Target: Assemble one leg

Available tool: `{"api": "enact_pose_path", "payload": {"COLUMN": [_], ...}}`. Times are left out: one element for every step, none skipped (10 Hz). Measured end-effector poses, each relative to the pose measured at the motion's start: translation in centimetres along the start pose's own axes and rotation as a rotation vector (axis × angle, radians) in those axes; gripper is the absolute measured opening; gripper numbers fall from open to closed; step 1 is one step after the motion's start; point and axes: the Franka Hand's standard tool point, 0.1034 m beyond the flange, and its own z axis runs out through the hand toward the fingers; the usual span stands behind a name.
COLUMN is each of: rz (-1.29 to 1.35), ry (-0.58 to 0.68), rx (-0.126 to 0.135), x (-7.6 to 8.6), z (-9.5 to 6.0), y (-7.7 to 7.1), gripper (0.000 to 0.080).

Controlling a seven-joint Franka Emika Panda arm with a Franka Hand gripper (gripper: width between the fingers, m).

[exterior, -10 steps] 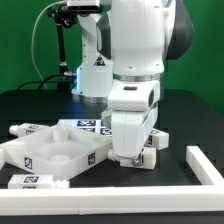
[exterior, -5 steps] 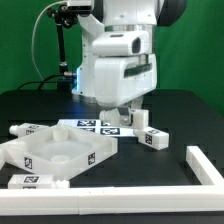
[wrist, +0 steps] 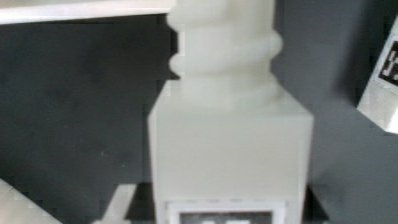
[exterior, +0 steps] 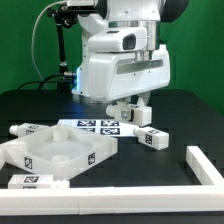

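Observation:
My gripper (exterior: 132,108) is shut on a leg (exterior: 142,115), a stubby white block with tags, and holds it tilted above the table to the exterior view's right of the marker board. In the wrist view this leg (wrist: 226,130) fills the middle, its ribbed peg end pointing away from the jaws and a tag near them. The fingers are mostly hidden behind it. A second leg (exterior: 153,139) lies on the table just below the held one, and also shows at the edge of the wrist view (wrist: 381,80). Two more legs (exterior: 25,130) (exterior: 28,180) lie at the exterior view's left.
The large flat white square piece with corner sockets (exterior: 40,158) lies at the exterior view's left front. The marker board (exterior: 95,127) lies behind it. A white L-shaped fence (exterior: 205,166) runs along the front and the exterior view's right.
The gripper has risen from table level with the leg in it, and the wrist has turned. The second leg has stayed on the table.

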Motion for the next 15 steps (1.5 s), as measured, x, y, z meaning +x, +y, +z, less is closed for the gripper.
{"api": "enact_pose_path", "payload": {"rz": [0.072,0.164,0.253,0.292,0.343,0.336,0.336,0.336,0.368,0.445,0.48,0.519,0.556,0.549,0.562], "ry": [0.008,-0.007,-0.022,-0.036,-0.028,-0.027,-0.027,-0.028,-0.022,-0.01,-0.024,-0.015,-0.019,-0.023,-0.035], "rx": [-0.015,-0.011,-0.001,0.017,0.028,0.027,0.027,0.027,0.022,0.013,0.021,0.014,0.009,0.008,0.016], "x": [-1.4,-3.8,-5.9,-7.0,-7.2,-7.0,-7.0,-7.0,-7.1,-7.9,-9.8,-11.5,-13.5,-14.5,-15.1], "z": [-0.4,-0.6,0.1,0.5,0.5,0.5,0.5,0.5,0.6,1.2,2.1,3.0,4.3,5.5,6.3], "y": [-0.2,-1.5,-3.4,-4.1,-3.7,-3.8,-3.8,-3.8,-4.0,-5.1,-6.4,-7.0,-7.5,-7.2,-6.9], "gripper": [0.0267,0.0268,0.0267,0.0267,0.0267,0.0268,0.0268,0.0268,0.0268,0.0267,0.0268,0.0268,0.0268,0.0267,0.0267]}}
